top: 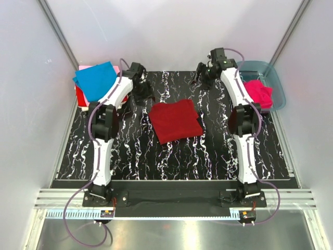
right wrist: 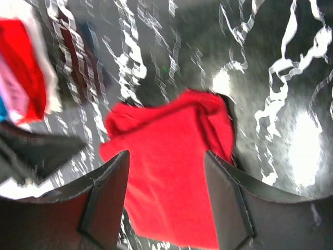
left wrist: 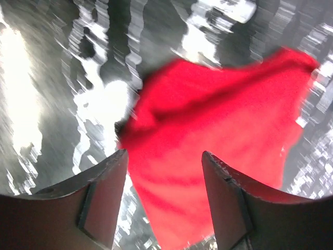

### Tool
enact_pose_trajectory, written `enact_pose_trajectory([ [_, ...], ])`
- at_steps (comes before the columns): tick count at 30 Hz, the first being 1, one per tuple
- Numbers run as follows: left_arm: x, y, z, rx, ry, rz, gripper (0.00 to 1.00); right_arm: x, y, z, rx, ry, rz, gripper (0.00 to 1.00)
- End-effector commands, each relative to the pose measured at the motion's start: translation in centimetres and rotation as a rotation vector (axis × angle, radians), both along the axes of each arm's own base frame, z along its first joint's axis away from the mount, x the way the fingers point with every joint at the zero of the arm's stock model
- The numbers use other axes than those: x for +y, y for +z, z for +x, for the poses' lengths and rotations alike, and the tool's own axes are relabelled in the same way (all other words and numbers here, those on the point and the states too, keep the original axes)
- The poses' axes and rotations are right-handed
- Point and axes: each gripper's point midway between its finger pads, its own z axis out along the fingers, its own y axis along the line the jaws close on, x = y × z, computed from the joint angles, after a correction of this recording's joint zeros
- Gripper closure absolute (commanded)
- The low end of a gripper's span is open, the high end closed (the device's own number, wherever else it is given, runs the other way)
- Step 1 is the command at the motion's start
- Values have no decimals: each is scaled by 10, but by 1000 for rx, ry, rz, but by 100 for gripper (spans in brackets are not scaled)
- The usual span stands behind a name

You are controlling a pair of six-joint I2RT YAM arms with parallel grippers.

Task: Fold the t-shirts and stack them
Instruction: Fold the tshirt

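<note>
A dark red t-shirt [top: 175,120] lies folded into a rough square on the middle of the table. It also shows in the left wrist view [left wrist: 218,130] and the right wrist view [right wrist: 171,166]. My left gripper [top: 143,95] hovers above the table behind its left corner, open and empty [left wrist: 164,156]. My right gripper [top: 198,78] hovers behind its right corner, open and empty [right wrist: 166,156]. A stack of folded shirts topped by a bright blue one [top: 96,79] sits at the back left. A hot pink shirt [top: 258,92] lies bunched in the tub.
A translucent blue-grey plastic tub [top: 277,88] stands at the back right. The table is black with white marbling [top: 208,151]. White walls close in on the left, back and right. The stack's red, pink and white layers show in the right wrist view [right wrist: 23,78].
</note>
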Motion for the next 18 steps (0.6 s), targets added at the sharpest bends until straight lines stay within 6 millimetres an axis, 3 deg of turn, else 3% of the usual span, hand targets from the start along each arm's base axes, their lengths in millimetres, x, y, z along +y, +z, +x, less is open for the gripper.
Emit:
enact_pose_trajectory([
  [1, -10, 35, -3, -49, -65, -59, 35, 4, 10, -35, 68, 61, 2, 34],
  [2, -9, 42, -14, -70, -66, -68, 34, 2, 44, -44, -12, 50, 24, 34],
  [3, -9, 48, -16, -99, -60, -80, 31, 2, 49, -48, -38, 30, 45, 33],
  [4, -11, 57, -12, -160, -57, -93, 31, 0, 18, -58, -28, 23, 44, 32],
  [5, -9, 77, -19, -210, -54, -101, 30, -6, 46, -69, -94, 6, 47, 31],
  [6, -5, 65, -31, -188, -54, -88, 30, -8, 44, -77, -97, -7, 46, 31],
  [7, -3, 69, -33, -214, -52, -85, 30, -11, 24, -92, -64, -10, 43, 31],
  [8, 2, 80, -38, -253, -40, -75, 30, -12, 38, -104, -96, -5, 56, 31],
  [9, 6, 64, -50, -221, -37, -64, 30, -13, 34, -113, -89, -5, 61, 31],
  [10, 7, 63, -52, -240, -32, -63, 30, -16, 14, -127, -61, -9, 58, 31],
  [11, 13, 54, -64, -224, -29, -49, 30, -16, 26, -137, -101, -1, 77, 31],
  [12, 14, 50, -68, -225, -27, -47, 31, -17, 23, -144, -103, -7, 87, 31],
  [13, 14, 48, -67, -243, -31, -53, 32, -19, 5, -157, -83, -8, 85, 31],
  [14, 14, 38, -75, -226, -38, -57, 33, -19, 12, -165, -113, -6, 102, 30],
  [15, 14, 33, -76, -226, -39, -62, 33, -20, 7, -172, -107, -13, 112, 31],
  [16, 13, 31, -74, -238, -42, -66, 33, -21, -11, -184, -93, -11, 119, 30],
  [18, 11, 16, -76, -212, -50, -73, 34, -18, -11, -198, -120, 1, 164, 30],
])
